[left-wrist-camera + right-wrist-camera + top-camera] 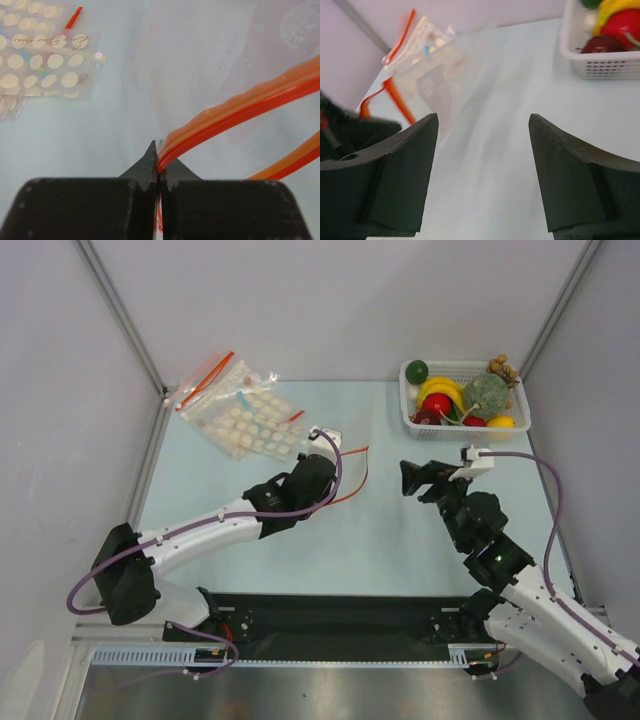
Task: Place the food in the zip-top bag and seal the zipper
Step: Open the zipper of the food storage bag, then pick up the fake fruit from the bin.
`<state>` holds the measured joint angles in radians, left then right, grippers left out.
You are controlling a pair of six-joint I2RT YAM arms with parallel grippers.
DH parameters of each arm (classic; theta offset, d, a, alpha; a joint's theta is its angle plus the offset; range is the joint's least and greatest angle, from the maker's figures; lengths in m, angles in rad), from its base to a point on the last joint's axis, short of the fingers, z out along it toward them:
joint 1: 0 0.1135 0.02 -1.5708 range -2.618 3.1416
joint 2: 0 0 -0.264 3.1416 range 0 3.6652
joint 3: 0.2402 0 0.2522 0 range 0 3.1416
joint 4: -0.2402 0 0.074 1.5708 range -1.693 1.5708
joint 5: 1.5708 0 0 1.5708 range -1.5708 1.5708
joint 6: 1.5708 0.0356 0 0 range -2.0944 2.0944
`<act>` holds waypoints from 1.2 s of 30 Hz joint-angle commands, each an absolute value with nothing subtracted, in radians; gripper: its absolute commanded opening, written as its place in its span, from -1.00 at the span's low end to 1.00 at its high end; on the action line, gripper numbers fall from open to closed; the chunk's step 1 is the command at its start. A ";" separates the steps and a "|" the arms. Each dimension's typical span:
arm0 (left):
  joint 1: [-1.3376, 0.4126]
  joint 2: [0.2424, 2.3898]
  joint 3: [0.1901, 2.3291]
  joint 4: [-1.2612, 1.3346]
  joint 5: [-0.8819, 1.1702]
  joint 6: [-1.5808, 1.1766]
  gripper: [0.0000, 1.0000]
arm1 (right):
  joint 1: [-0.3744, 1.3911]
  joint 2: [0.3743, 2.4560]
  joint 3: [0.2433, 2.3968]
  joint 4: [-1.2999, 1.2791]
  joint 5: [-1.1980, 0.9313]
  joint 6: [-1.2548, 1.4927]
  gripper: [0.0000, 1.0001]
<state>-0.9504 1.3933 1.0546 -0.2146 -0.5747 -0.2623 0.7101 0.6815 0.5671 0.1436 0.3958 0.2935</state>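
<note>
Zipper (240,106) — end pinched btwn left hand (159,161) tips.

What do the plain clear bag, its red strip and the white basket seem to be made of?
Zip-top bag: thin clear plastic film, see-through, creased. Zipper: thicker glossy orange-red plastic, ridged. Basket: probably rigid white plastic, matte, with a grid of holes.

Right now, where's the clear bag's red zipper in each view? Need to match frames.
Top external: zipper is a thin red curve at table centre, between the two arms.
Left wrist: zipper runs from bottom centre, pinched in the left gripper jaws, up to the right edge.
Right wrist: zipper is at the left edge, mid-height.
Shared landmark: the disc-patterned bags, upper left in all three.
</note>
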 commanded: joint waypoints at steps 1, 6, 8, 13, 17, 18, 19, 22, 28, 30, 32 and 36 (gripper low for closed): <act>-0.946 1.376 1.065 -0.210 -0.601 -0.264 -0.99 | 0.596 0.676 0.589 0.132 0.494 0.357 0.56; -0.946 1.368 1.066 -0.222 -0.598 -0.256 -0.99 | 0.214 0.833 0.692 0.057 0.290 0.558 0.49; -0.948 1.367 1.063 -0.222 -0.600 -0.252 -1.00 | 0.123 0.882 0.706 0.086 0.200 0.606 0.40; -0.948 1.359 1.071 -0.239 -0.592 -0.261 -0.99 | 0.008 1.121 0.782 0.136 0.175 0.680 0.27; -0.951 1.319 1.045 -0.210 -0.581 -0.262 -1.00 | -0.043 1.262 0.854 0.202 0.212 0.664 0.21; -0.951 1.312 1.039 -0.209 -0.580 -0.262 -0.99 | -0.044 1.288 0.867 0.216 0.219 0.657 0.20; -0.951 1.302 1.035 -0.209 -0.580 -0.262 -0.99 | -0.044 1.334 0.883 0.222 0.225 0.646 0.20; -0.951 1.293 1.032 -0.210 -0.584 -0.262 -1.00 | -0.073 1.440 1.003 0.209 0.235 0.631 0.18; -0.953 1.284 1.035 -0.215 -0.574 -0.276 -0.99 | -0.101 1.594 1.101 0.227 0.233 0.626 0.14; -0.953 1.272 1.032 -0.212 -0.571 -0.278 -0.99 | -0.101 1.649 1.124 0.267 0.219 0.632 0.08; -0.954 1.261 1.029 -0.215 -0.568 -0.281 -0.99 | -0.101 1.684 1.150 0.281 0.210 0.638 0.04; -0.957 1.221 1.006 -0.195 -0.572 -0.281 -0.99 | -0.100 1.747 1.186 0.321 0.190 0.643 0.00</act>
<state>-0.9531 1.2812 1.0191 -0.2417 -0.5720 -0.2630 -0.1005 1.7271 1.1286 0.2306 0.1997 0.6353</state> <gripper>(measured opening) 0.008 0.503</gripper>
